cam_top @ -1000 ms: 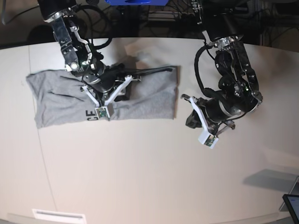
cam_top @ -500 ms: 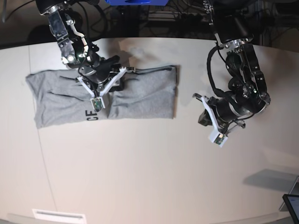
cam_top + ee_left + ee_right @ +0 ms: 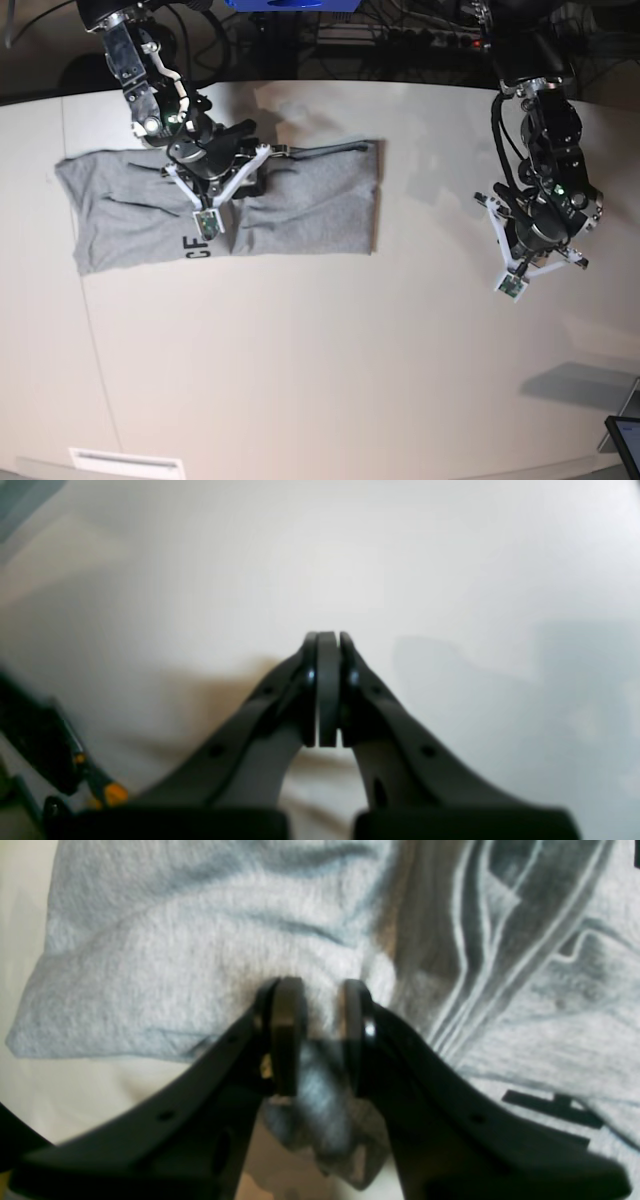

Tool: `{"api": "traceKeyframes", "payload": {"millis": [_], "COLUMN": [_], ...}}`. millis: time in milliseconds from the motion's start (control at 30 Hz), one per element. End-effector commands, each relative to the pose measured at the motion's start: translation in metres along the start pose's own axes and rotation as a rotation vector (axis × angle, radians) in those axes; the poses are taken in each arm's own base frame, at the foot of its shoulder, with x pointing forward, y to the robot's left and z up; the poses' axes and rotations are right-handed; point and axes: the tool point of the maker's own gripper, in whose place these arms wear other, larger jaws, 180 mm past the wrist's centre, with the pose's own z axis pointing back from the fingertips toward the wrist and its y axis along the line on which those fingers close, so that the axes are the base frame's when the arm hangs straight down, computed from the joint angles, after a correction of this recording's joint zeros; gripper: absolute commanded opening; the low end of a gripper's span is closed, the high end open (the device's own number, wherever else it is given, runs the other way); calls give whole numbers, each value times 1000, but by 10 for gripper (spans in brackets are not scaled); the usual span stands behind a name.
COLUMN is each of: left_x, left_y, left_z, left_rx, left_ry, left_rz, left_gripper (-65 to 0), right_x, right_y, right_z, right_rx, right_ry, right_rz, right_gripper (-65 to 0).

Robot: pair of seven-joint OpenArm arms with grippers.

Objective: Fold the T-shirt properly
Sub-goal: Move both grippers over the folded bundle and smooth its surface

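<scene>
The light grey T-shirt lies as a wide folded strip at the back left of the pale table, with black letters at its near edge. My right gripper is over the shirt's middle. In the right wrist view its jaws stand narrowly apart with nothing between them and the grey cloth below. Black lettering shows at lower right there. My left gripper hangs over bare table well to the right of the shirt. In the left wrist view it is shut and empty.
Cables and dark equipment line the far table edge. A dark screen corner pokes in at bottom right, beside a grey shadow. A white label sits at the near left edge.
My left arm has swung to the right, away from the shirt's right end, and turned. My right gripper shifted slightly back and left over the shirt, then held still.
</scene>
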Motion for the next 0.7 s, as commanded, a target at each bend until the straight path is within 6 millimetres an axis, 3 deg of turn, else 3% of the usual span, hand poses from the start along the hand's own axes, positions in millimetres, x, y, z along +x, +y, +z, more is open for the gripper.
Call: {"api": "traceKeyframes", "payload": {"millis": [0, 300, 467, 667], "left_x": [7, -14, -2, 15], "left_y": [6, -23, -49, -73], "left_z": [4, -5, 7, 13], "left_rx": [28, 28, -3, -34], "left_ry": [-24, 10, -83, -116], "left_rz": [-40, -169, -154, -99], "left_gripper": [-650, -650, -650, -650], "right_x": [14, 46, 44, 46], "right_y": [3, 20, 22, 11], "right_z": [5, 23, 24, 24], "right_rx": [12, 54, 56, 4], "right_ry": [-47, -137, -117, -120], "right_rz": [11, 36, 29, -22], "right_gripper": [-505, -505, -505, -505]}}
